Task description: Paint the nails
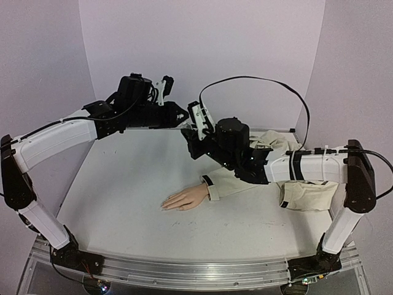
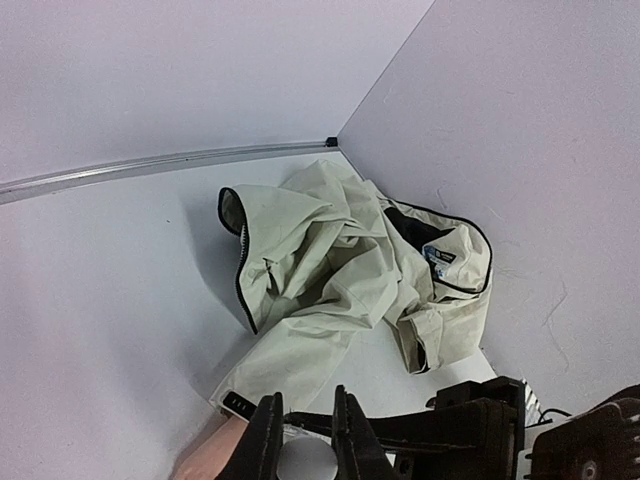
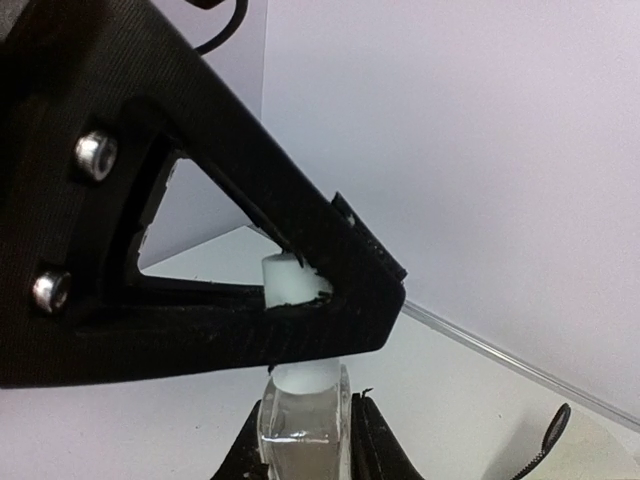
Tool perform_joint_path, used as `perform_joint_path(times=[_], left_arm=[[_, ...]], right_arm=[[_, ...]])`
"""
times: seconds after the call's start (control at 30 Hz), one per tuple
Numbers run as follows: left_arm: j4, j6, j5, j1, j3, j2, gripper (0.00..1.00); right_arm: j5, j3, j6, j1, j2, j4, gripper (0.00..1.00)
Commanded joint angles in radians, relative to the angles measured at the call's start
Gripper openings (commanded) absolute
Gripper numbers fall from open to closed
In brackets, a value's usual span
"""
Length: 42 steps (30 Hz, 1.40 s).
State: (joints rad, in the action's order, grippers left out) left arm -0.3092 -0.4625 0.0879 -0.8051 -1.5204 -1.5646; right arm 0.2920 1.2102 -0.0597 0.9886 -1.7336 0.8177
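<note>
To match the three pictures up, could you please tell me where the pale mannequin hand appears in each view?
Top external: the pale skin-coloured mannequin hand lies flat just below the picture's centre, fingers pointing left.
Left wrist: only a sliver of it shows at the bottom edge, left of centre.
Right wrist: not in it.
Shared landmark: the beige fabric sleeve with a black cuff that the hand comes out of, seen in both of those views.
</note>
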Motion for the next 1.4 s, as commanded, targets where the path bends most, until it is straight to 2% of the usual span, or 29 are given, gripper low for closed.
perform_joint_path(times=[0.0,0.07,0.1,0.13,0.2,0.27,0.37,0.43,0.53,0.63,0.7,0.83,1.23,1.37], left_arm=[[-0.106,0.015,-0.029,0.01,-0.037,0.032,0.02],[-0.096,0.046,0.005,0.011,-0.033,0.046,0.2],[-0.086,0.061,0.029,0.012,-0.028,0.053,0.34],[-0.071,0.069,0.064,0.019,-0.02,0.065,0.47],[-0.011,0.067,0.164,0.043,0.024,0.09,0.63],[0.076,0.043,0.28,0.081,0.079,0.122,0.69],[0.194,-0.006,0.421,0.137,0.14,0.142,0.72],[0.23,-0.012,0.495,0.154,0.145,0.135,0.72],[0.271,-0.009,0.613,0.155,0.123,0.103,0.73],[0.318,-0.022,0.675,0.152,0.108,0.074,0.73],[0.354,-0.027,0.705,0.145,0.103,0.061,0.69],[0.382,-0.011,0.773,0.112,0.082,0.041,0.65],[0.387,-0.006,0.743,0.088,0.075,0.018,0.26],[0.385,-0.004,0.69,0.087,0.088,0.023,0.09]], right_arm=[[0.119,0.056,-0.055,-0.06,0.017,0.098,0.0],[0.008,0.031,-0.033,-0.075,0.04,0.098,0.0],[-0.072,0.014,-0.01,-0.093,0.054,0.097,0.0],[-0.172,-0.001,0.028,-0.12,0.072,0.093,0.0],[-0.402,-0.043,0.131,-0.204,0.105,0.095,0.0],[-0.635,-0.06,0.219,-0.274,0.12,0.107,0.0],[-0.914,-0.051,0.28,-0.31,0.116,0.11,0.0],[-1.031,-0.039,0.315,-0.312,0.106,0.119,0.0],[-1.163,-0.034,0.421,-0.312,0.081,0.197,0.0],[-1.318,-0.012,0.552,-0.311,0.031,0.342,0.0],[-1.35,0.0,0.629,-0.311,0.0,0.425,0.0],[-1.349,0.002,0.677,-0.308,-0.024,0.473,0.0],[-1.324,-0.011,0.687,-0.308,-0.022,0.491,0.0],[-1.271,-0.027,0.641,-0.308,-0.002,0.465,0.0]])
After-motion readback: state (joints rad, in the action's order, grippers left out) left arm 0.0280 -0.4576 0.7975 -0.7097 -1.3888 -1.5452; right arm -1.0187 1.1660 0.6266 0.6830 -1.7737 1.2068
